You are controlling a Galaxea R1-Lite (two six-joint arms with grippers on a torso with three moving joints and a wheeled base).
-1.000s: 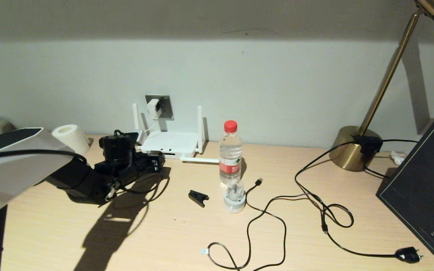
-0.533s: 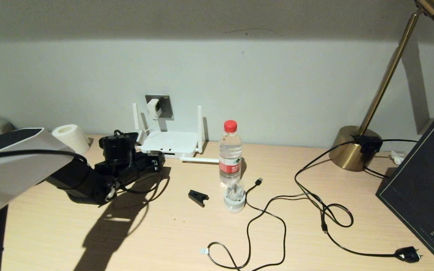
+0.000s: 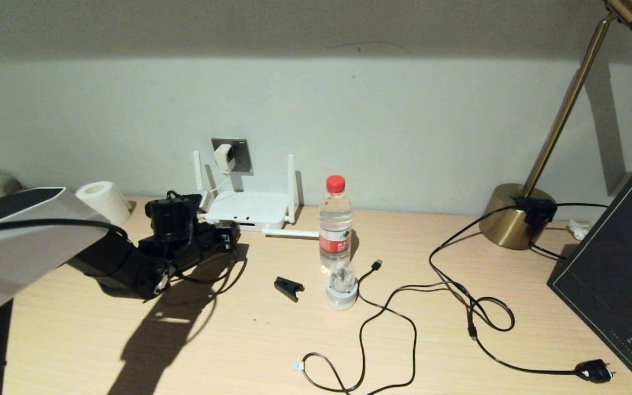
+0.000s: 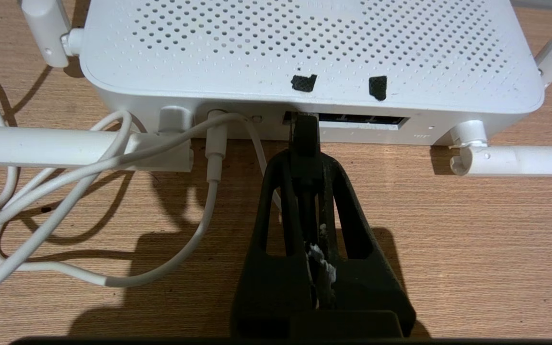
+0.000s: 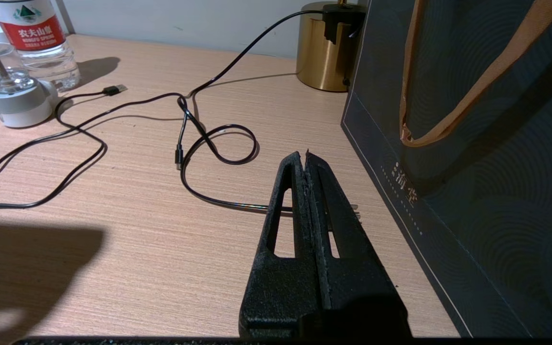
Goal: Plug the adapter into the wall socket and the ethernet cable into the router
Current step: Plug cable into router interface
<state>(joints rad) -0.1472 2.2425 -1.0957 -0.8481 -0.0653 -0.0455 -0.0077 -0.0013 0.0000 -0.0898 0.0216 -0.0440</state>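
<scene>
Left wrist view: your left gripper is clenched on the ethernet cable plug, whose tip sits at the router port row.
Adapter: seated in the wall socket.
Right gripper: fingers pressed together, holding nothing, above the desk.

Left arm: outer link is a broad white shell, flat-faced, with a dark upper panel; a black cable runs along its side. Wrist section is black, blocky, with a cylindrical black module on top and loose black wires looping beneath; one small bright metal fitting shows low on the wrist

Left gripper: matte black, rough-textured plastic. Each of the jaws is a tapering wedge with an elongated cut-out window. White flecks cling along the inner seam

Right gripper: same matte black wedge jaws, same slotted windows, grainy surface, slightly frayed edge at the tips
</scene>
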